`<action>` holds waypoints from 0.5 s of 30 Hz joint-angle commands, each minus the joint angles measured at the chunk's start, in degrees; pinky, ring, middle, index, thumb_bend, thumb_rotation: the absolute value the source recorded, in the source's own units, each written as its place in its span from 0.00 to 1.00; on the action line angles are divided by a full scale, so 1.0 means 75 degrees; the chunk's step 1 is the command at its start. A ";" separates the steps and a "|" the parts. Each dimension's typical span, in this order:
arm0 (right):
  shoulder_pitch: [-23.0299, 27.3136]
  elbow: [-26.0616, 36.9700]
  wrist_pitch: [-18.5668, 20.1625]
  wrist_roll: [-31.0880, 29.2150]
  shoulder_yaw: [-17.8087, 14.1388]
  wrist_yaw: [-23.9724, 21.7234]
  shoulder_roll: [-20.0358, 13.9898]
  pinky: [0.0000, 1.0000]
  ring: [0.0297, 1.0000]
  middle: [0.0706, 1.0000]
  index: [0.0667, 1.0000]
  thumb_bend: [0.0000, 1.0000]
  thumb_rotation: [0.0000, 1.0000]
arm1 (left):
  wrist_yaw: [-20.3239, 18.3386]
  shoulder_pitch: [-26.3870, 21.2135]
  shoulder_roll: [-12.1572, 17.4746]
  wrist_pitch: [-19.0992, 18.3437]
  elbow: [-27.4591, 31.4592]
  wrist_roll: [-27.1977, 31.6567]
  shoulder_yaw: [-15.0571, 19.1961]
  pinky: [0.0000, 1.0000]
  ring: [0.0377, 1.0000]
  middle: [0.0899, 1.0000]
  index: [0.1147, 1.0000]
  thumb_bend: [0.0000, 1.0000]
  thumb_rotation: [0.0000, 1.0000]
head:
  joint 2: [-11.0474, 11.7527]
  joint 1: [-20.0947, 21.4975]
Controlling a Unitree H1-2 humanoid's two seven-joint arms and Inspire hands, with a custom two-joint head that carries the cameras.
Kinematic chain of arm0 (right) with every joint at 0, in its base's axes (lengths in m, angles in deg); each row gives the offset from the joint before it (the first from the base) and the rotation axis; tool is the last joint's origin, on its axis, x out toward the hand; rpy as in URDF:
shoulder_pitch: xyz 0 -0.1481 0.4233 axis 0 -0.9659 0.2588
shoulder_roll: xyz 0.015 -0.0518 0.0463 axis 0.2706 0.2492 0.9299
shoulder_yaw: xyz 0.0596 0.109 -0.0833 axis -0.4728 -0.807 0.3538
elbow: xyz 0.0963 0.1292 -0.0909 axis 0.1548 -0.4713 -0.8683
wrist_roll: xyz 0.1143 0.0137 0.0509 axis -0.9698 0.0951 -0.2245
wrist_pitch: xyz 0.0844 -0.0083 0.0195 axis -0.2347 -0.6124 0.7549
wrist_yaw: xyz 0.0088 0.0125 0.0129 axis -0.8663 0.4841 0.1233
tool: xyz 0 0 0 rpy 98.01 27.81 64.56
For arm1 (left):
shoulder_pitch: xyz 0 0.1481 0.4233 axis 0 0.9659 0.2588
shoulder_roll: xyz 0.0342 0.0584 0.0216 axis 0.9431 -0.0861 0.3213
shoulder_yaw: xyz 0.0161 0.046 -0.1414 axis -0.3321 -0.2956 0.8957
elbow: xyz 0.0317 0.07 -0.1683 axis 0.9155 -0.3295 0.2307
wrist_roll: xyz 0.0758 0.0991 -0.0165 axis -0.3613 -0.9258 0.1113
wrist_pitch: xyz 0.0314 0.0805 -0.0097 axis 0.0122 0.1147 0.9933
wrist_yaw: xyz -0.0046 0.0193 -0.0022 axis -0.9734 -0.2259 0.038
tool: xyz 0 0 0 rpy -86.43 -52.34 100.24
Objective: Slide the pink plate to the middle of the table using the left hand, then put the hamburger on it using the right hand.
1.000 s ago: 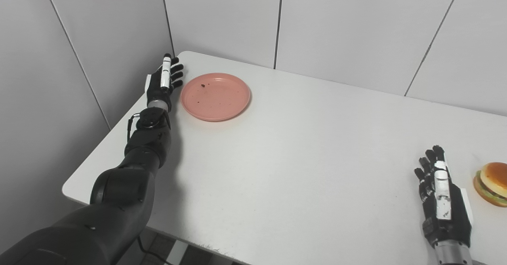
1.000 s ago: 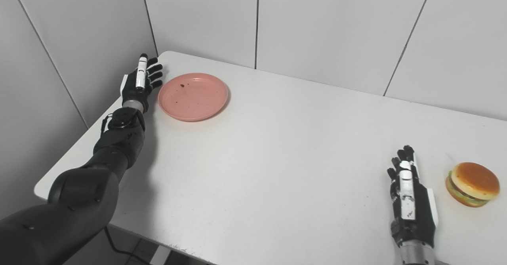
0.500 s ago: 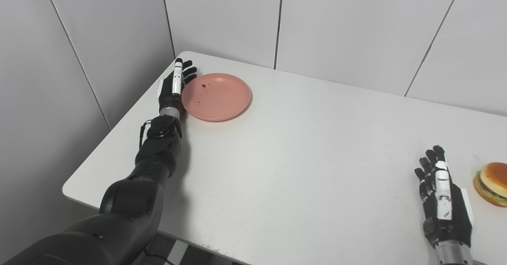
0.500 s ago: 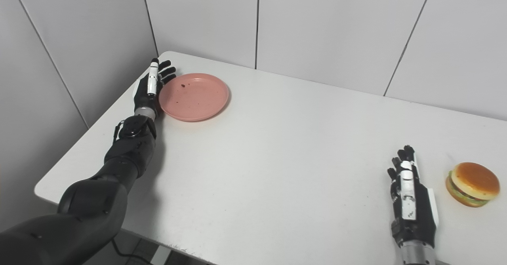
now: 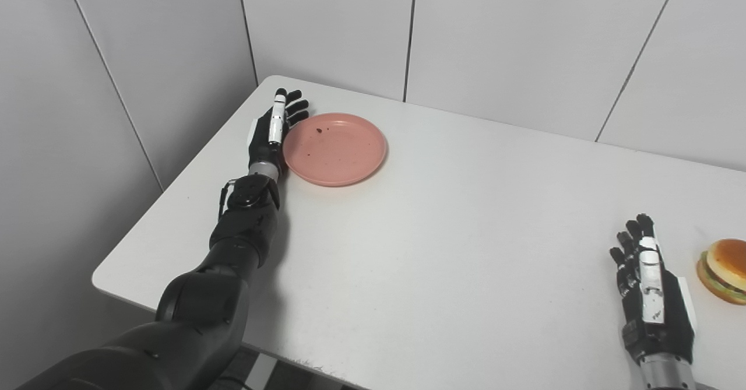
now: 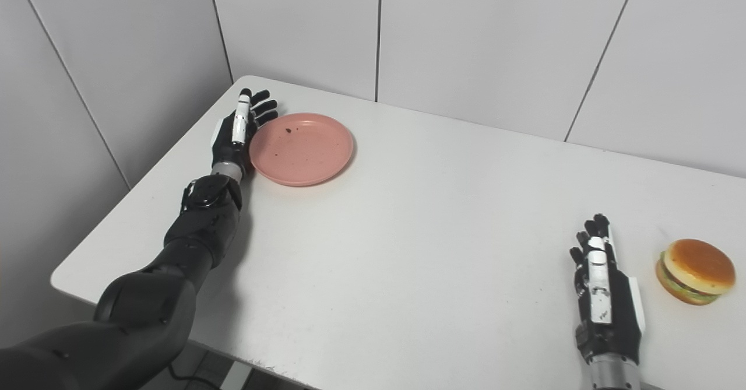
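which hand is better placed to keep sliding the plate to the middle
Left. The left hand is open, flat against the pink plate's left rim. The right hand rests far across the table, beside the hamburger.

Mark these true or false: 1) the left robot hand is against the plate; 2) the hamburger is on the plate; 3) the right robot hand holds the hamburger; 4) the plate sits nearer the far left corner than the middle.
1) Left robot hand is against the plate: true, at its left rim.
2) Hamburger is on the plate: false, it sits on the table at far right.
3) Right robot hand holds the hamburger: false, it is open beside it.
4) True.
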State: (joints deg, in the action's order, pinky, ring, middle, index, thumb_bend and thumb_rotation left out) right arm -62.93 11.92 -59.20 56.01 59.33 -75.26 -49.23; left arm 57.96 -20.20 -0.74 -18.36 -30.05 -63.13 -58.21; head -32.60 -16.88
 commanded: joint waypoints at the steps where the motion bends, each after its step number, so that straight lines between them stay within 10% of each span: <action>1: 0.0189 0.0159 -0.0207 0.0026 0.0038 -0.0059 0.0004 1.00 1.00 1.00 1.00 0.58 0.91 | -0.0014 -0.0075 -0.0028 -0.0095 0.0091 -0.0073 -0.0093 0.75 0.77 0.74 0.71 0.44 0.99 | -0.0002 -0.0010; 15: 0.0243 0.0281 -0.0084 0.0059 0.0146 0.0004 0.0291 1.00 1.00 1.00 1.00 0.58 0.89 | -0.0264 0.0124 -0.0495 -0.0630 0.0953 -0.0306 -0.0672 0.75 0.77 0.74 0.70 0.48 0.99 | -0.0260 0.0878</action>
State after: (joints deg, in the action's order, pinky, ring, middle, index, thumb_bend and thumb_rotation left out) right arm -63.05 12.32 -59.14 56.95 60.18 -75.12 -47.56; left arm 57.14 -18.80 -3.80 -22.10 -24.21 -64.93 -62.66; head -34.63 -10.29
